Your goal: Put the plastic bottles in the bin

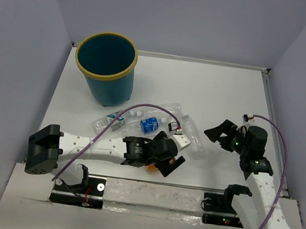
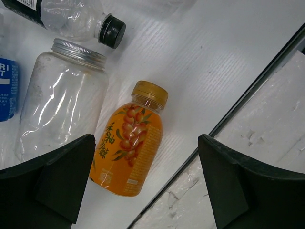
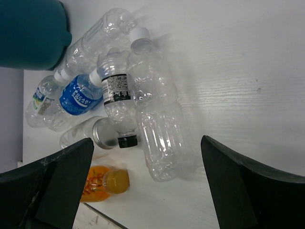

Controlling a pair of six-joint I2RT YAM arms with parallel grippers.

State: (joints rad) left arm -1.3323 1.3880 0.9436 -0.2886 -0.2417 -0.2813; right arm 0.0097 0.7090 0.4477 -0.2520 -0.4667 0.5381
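Though mostly clear, crinkled plastic bottles (image 1: 149, 124) near round bin (image 1: 111, 88)

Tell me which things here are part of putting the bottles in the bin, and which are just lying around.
For the job: bin; orange bottle; blue-label bottle; black-capped bottle; silver-lidded clear bottle; big white-capped bottle; long clear bottle; small white-capped bottle.
Just there: purple cable; metal rail along the table edge.

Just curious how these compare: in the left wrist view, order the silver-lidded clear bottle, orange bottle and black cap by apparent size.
1. silver-lidded clear bottle, largest even with its base out of sight
2. orange bottle
3. black cap, smallest
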